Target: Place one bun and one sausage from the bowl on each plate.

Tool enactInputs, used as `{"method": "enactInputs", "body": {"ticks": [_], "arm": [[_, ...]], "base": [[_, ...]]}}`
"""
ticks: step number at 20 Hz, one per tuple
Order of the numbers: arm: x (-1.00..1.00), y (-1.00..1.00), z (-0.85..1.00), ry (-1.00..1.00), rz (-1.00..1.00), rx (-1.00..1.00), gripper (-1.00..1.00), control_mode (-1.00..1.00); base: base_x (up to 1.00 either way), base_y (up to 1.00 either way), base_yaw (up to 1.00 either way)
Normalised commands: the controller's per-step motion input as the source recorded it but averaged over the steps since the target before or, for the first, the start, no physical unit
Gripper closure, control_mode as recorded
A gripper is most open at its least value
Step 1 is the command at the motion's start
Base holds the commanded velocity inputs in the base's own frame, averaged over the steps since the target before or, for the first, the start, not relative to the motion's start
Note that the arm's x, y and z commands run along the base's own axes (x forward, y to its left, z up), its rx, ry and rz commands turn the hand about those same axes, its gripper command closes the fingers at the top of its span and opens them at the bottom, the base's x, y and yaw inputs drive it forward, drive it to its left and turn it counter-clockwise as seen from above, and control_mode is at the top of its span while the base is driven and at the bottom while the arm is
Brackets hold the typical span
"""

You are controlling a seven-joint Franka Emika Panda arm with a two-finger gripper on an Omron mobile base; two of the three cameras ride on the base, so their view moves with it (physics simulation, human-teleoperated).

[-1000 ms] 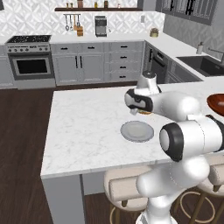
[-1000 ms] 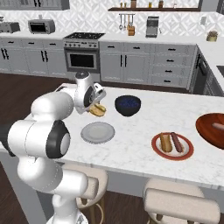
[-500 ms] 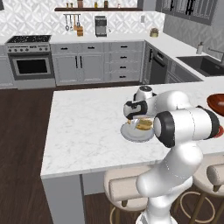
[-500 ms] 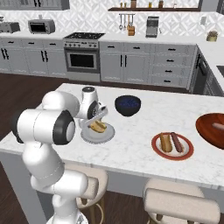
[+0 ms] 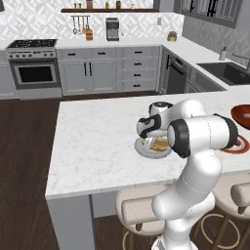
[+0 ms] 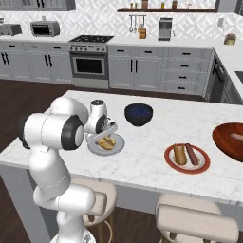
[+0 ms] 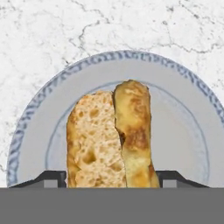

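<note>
My gripper [image 7: 111, 177] is shut on a split golden bun [image 7: 109, 135], one fingertip at each side of it. The bun hangs low over, or rests on, the light grey plate [image 7: 183, 131]; I cannot tell which. In the right base view the gripper [image 6: 105, 135] holds the bun [image 6: 108, 142] at the grey plate [image 6: 119, 146] near the counter's front left. The red-rimmed plate [image 6: 187, 168] carries a bun [image 6: 179, 154] and a sausage [image 6: 191, 154]. The reddish-brown bowl [image 6: 230, 142] at the far right holds a sausage [image 6: 236, 137]. From the left I see the gripper [image 5: 150, 140], the bun [image 5: 159, 144] and the bowl [image 5: 241, 114].
A dark blue bowl [image 6: 138, 114] stands just behind the grey plate. The counter's front edge runs close below both plates, with stools [image 6: 194, 223] under it. White marble stretches free to the left of the grey plate [image 5: 145, 152].
The arm has swung down and forward, carrying the bun from above the counter down to the grey plate. The grip has not changed.
</note>
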Motion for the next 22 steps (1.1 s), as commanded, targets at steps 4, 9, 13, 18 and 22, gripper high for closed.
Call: {"method": "enactInputs", "body": {"ticks": [4,9,13,18,22], "arm": [[0.00,0.00,-0.01,-0.02,0.00,0.00,-1.00,-1.00],[-0.09,0.03,0.16,0.00,0.00,0.00,-1.00,-1.00],[-0.29,0.01,0.82,-0.19,0.00,0.00,-1.00,-1.00],[-0.93,0.01,1.00,-0.35,0.00,0.00,-1.00,-1.00],[-1.00,0.16,1.00,-0.56,-0.06,0.00,-1.00,-1.00]], "base": [[0.00,0.00,0.00],[0.00,0.00,0.00],[0.00,0.00,0.00],[0.00,0.00,0.00],[0.00,0.00,0.00]]}}
